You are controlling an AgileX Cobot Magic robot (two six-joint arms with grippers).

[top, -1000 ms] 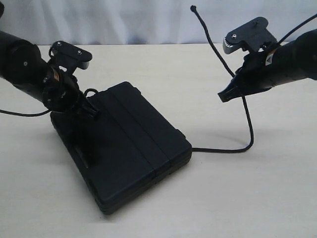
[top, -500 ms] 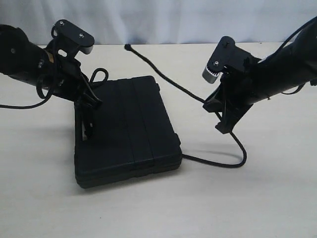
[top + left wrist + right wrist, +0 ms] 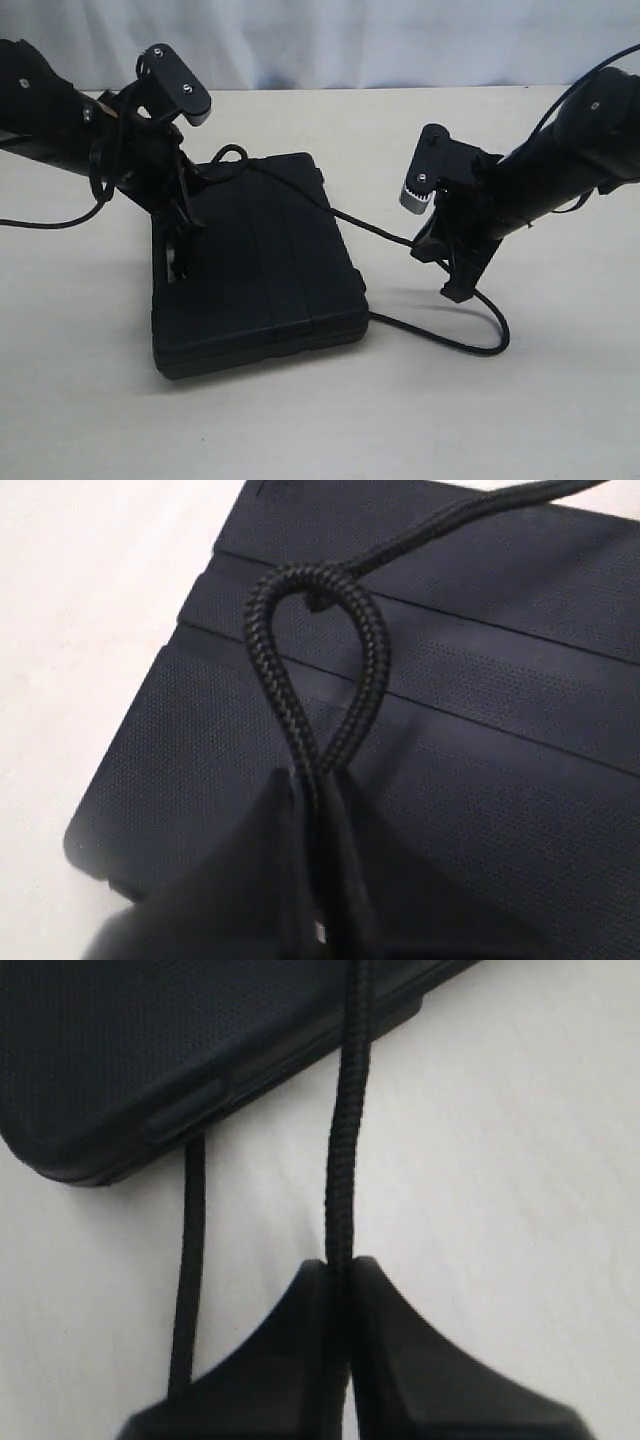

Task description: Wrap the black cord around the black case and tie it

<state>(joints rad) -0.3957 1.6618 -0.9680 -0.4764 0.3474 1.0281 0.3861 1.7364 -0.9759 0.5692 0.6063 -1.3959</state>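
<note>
the black cord (image 3: 375, 228) is running across the black case (image 3: 260, 290) lying on the table (image 3: 560, 400) in the exterior view; left wrist view: the left gripper (image 3: 312, 780) is pinching the cord's loop above the case; right wrist view: the right gripper (image 3: 340, 1265) is clamping a strand beside the case

The black case (image 3: 265, 275) is lying on the table (image 3: 330, 420); the black cord (image 3: 372, 229) is running across its lid from left gripper (image 3: 186, 220) to right gripper (image 3: 458, 285); slack is curling alongside.
</note>
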